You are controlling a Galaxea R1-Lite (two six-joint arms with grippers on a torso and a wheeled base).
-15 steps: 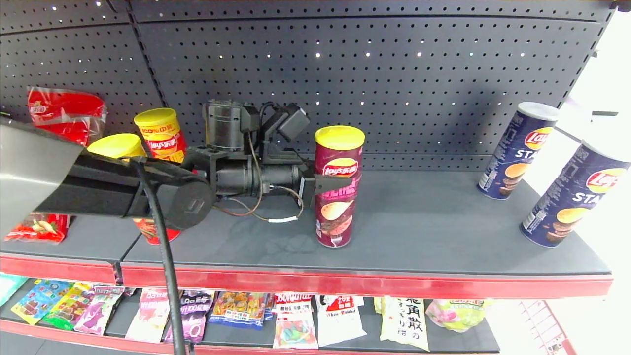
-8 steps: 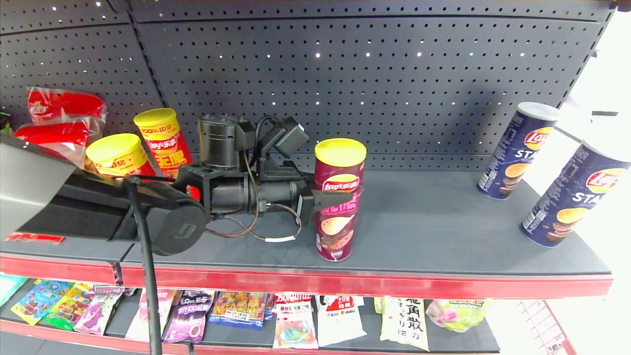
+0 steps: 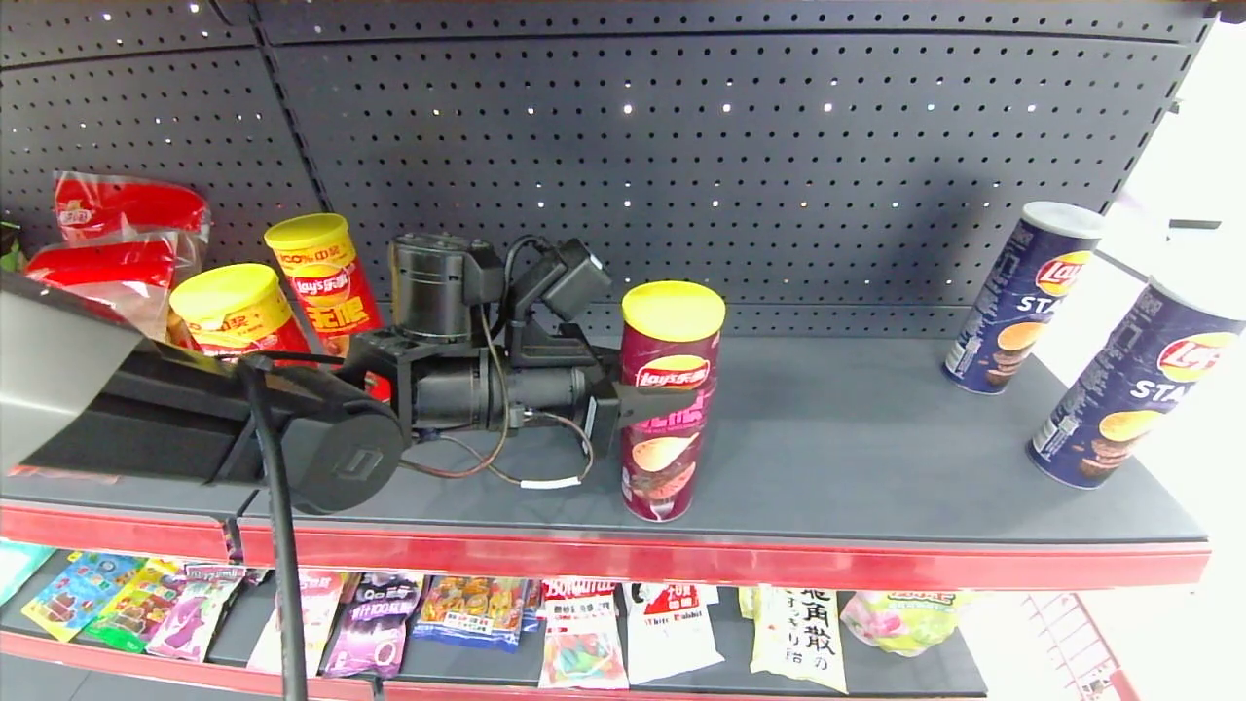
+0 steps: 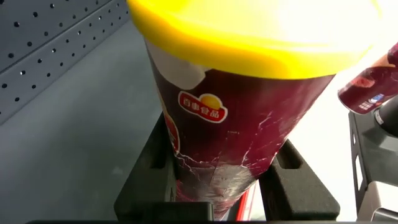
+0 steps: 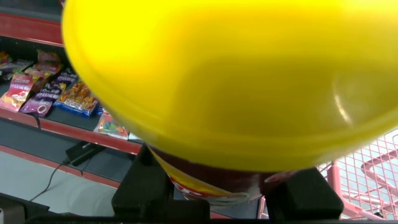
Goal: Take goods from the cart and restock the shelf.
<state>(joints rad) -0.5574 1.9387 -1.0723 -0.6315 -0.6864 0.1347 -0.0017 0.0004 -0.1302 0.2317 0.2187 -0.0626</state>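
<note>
Since a second ago, the left hand has brought the maroon can lower and nearer the front edge of the shelf. Its fingers are clamped on the can's sides, and the can is upright. The right hand grips a second can with a yellow lid.

Right of the maroon can, bare shelf lies open up to two blue cans. Left of it, two red cans block the way.
</note>
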